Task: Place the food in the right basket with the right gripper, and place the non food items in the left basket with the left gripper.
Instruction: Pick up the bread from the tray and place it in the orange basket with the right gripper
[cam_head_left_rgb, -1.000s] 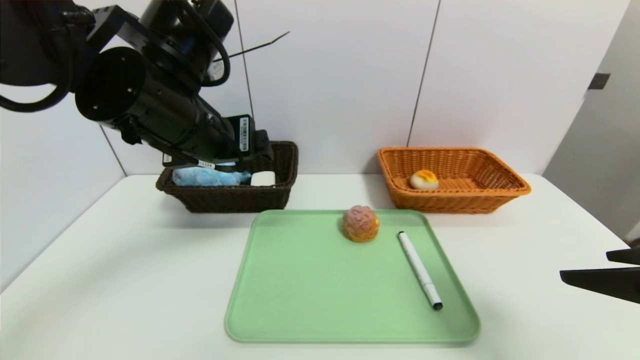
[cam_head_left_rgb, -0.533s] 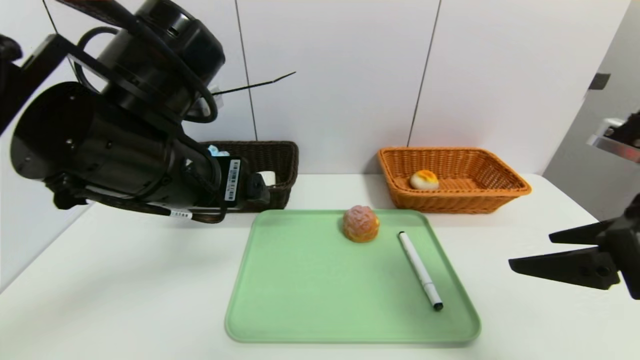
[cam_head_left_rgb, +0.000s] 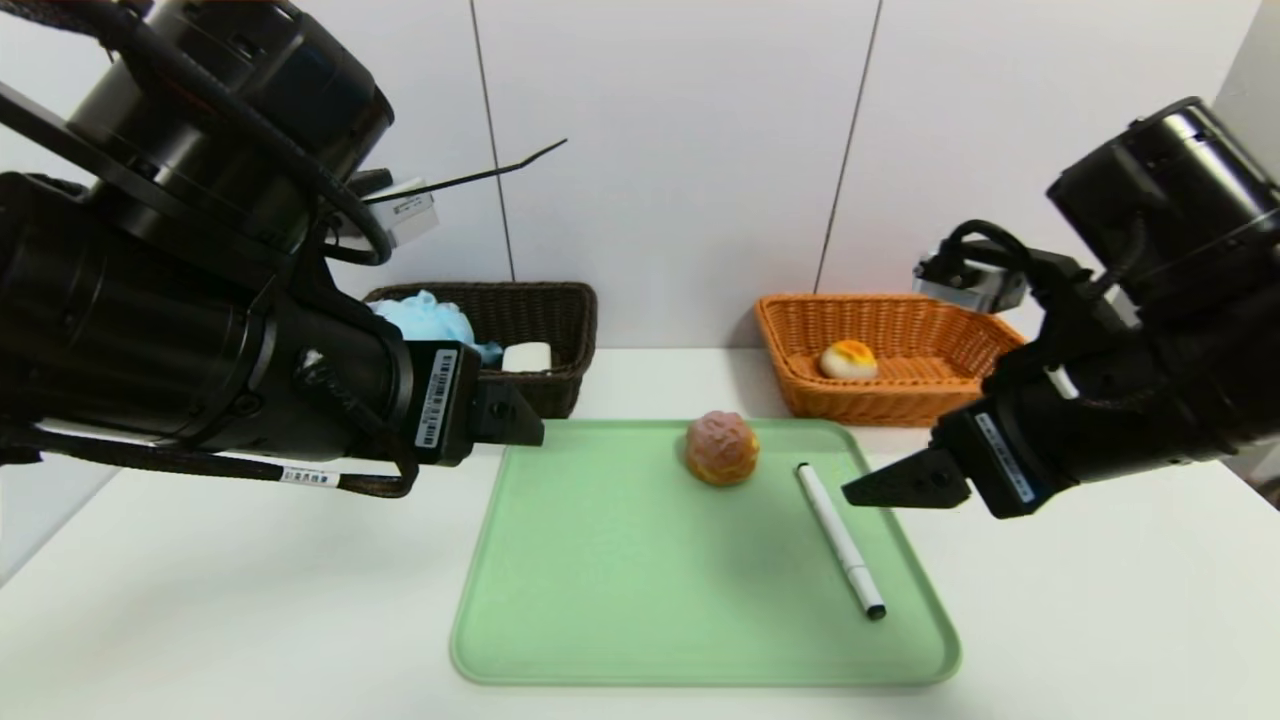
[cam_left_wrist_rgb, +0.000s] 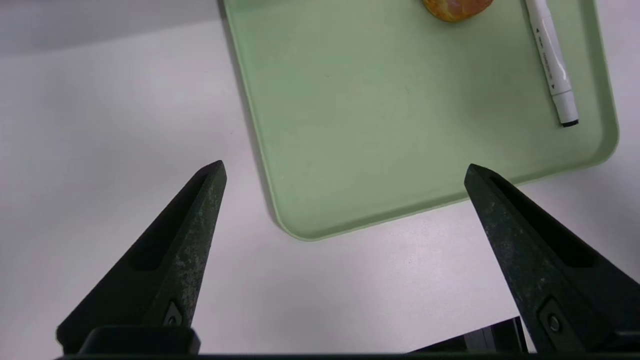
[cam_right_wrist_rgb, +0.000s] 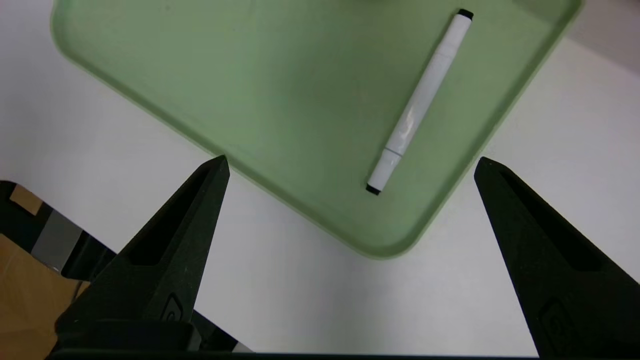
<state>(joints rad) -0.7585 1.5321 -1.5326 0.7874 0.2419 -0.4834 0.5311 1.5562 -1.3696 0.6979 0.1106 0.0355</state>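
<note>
The right gripper (cam_head_left_rgb: 885, 488), jaws spread and empty, is hovering just right of the marker pen (cam_head_left_rgb: 839, 539), whose long axis is running toward the robot on the green tray (cam_head_left_rgb: 600, 600). The cream puff (cam_head_left_rgb: 721, 448) is sitting farther in. The left gripper (cam_left_wrist_rgb: 345, 172) (also spread) is hanging over the tray's left edge. The left basket (cam_head_left_rgb: 555, 310) is holding pouf (cam_head_left_rgb: 425, 318) and soap bar (cam_head_left_rgb: 527, 356); the right basket (cam_head_left_rgb: 900, 400), the bun (cam_head_left_rgb: 848, 359).

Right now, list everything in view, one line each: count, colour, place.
Tray: one, green, table centre.
Cream puff: one, pinkish-brown, far part of tray.
Marker pen: one, white, black tip, tray's right side.
Left basket: one, dark brown, far left.
Bath pouf: one, light blue, in left basket.
Soap bar: one, white, in left basket.
Right basket: one, orange-tan, far right.
Bun: one, whitish, orange-topped, in right basket.
Table: one, white.
Left hand: open, above tray's left edge.
Right hand: open, above tray's right edge.
</note>
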